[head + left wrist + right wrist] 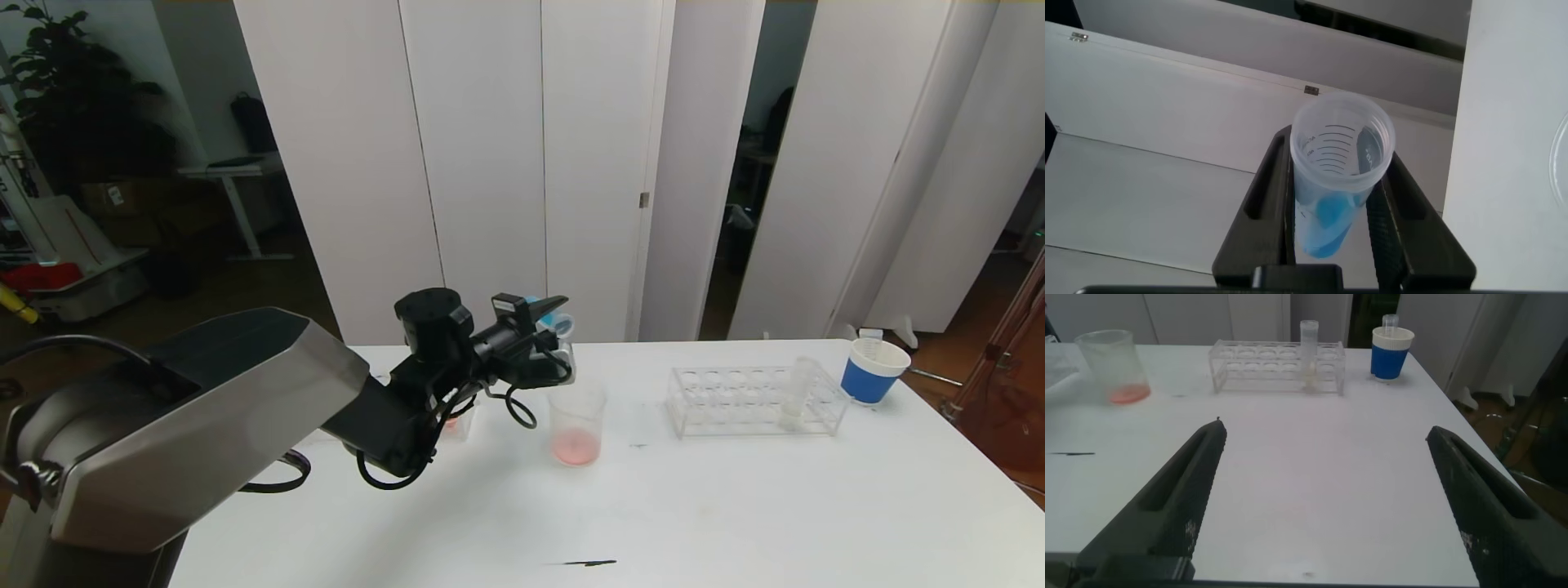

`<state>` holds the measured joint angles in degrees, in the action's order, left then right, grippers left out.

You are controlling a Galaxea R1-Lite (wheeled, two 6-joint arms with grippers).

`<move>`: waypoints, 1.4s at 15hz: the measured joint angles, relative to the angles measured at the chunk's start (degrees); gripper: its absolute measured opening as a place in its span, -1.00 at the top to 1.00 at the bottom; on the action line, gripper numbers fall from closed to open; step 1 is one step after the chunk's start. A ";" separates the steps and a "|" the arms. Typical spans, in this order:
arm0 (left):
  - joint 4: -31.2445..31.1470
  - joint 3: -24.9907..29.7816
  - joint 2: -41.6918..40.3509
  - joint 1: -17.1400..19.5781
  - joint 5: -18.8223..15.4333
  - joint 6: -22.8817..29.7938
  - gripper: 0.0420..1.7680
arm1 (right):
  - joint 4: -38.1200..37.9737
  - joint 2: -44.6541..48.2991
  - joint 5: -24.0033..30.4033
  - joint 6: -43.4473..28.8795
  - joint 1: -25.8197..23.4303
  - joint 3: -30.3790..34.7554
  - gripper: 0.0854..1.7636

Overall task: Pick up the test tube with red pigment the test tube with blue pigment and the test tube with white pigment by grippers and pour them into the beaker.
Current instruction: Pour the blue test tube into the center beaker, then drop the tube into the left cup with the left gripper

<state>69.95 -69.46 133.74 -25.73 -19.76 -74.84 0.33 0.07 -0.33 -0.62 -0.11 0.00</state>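
The right pincer hangs idle over the counter's near edge, its matte black jaws spread wide. Mid-counter, the clear flared beaker already holds a thin red pool, so red seems poured. Just above it, the left pincer pinches the test tube with blue pigment, translucent, tilted, blue not yet out. Toward the far right corner, the test tube with white pigment waits in a clear plastic rack.

Beaker stands left of rack.
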 joint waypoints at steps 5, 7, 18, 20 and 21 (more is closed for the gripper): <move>1.96 -0.35 0.71 0.18 -0.13 -2.36 0.38 | -0.02 0.00 0.00 0.00 -0.02 0.00 -0.99; 2.13 -0.35 0.94 0.13 -0.09 -2.95 0.38 | -0.02 0.00 -0.02 0.00 -0.02 0.00 -0.99; 4.58 -0.60 1.76 0.29 -0.20 -5.58 0.38 | 0.00 0.00 -0.02 0.00 -0.02 0.00 -0.99; 4.67 -0.96 1.87 0.20 -0.18 -5.64 0.38 | 0.00 0.00 -0.02 0.00 -0.02 0.00 -0.99; 4.85 -1.21 1.87 0.18 -0.18 -5.91 0.38 | -0.02 0.00 -0.02 0.00 -0.02 0.00 -0.99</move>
<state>74.80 -70.67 135.61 -25.55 -19.94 -80.75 0.30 0.07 -0.35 -0.62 -0.13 0.00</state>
